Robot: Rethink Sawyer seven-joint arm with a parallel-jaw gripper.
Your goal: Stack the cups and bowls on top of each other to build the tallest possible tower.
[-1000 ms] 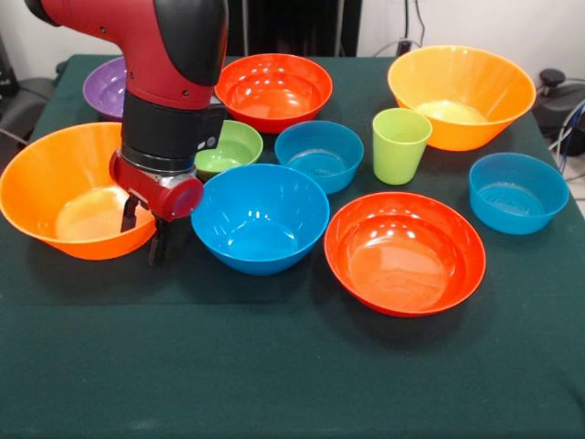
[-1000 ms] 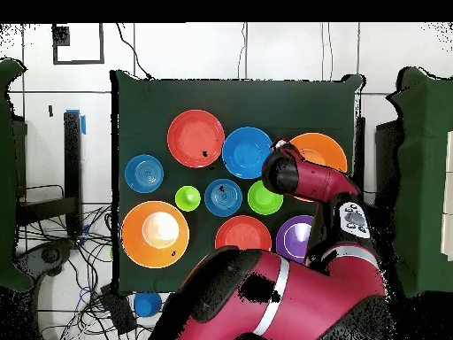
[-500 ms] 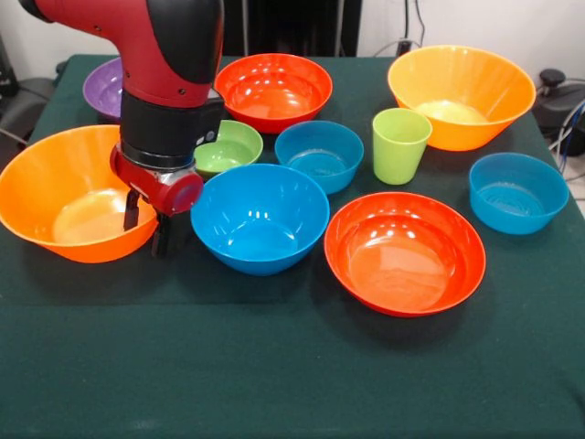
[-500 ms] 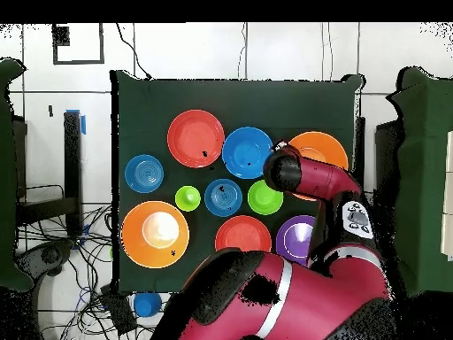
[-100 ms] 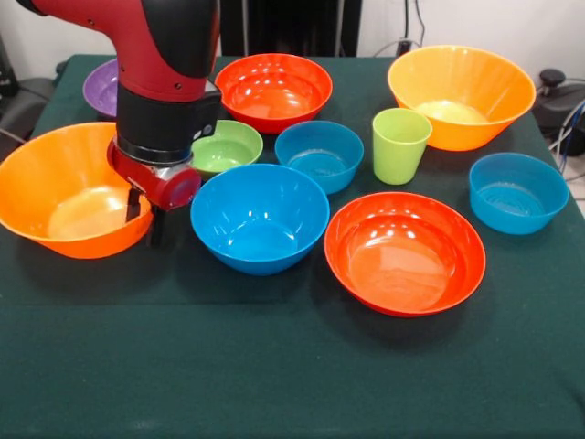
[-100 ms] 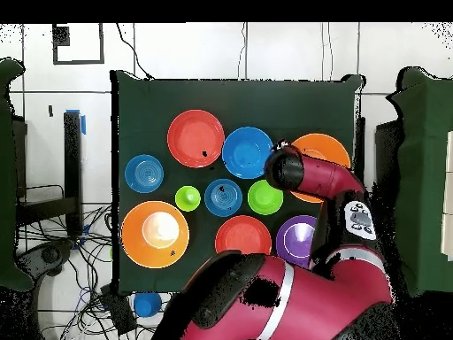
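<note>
Orange bowl [image 5: 64, 192] sits tilted at the left of the tabletop [image 5: 274, 375], its right rim pinched by the pincer [image 5: 139, 215], 1 finger inside and 1 outside. Behind it stands a purple bowl [image 5: 102, 87]. Rightward come a small green bowl [image 5: 228, 146], a big blue bowl [image 5: 259, 218], a red-orange bowl [image 5: 274, 90], a smaller blue bowl [image 5: 320, 155], another red-orange bowl [image 5: 405, 251], the green cup [image 5: 399, 144], a second orange bowl [image 5: 462, 91] and a third blue bowl [image 5: 516, 190]. Nothing is stacked yet.

Bowls: two orange [image 5: 64, 192], two red-orange [image 5: 404, 251], three blue [image 5: 259, 218], one purple [image 5: 105, 87], one lime-green [image 5: 228, 146]; one cup [image 5: 399, 144].
</note>
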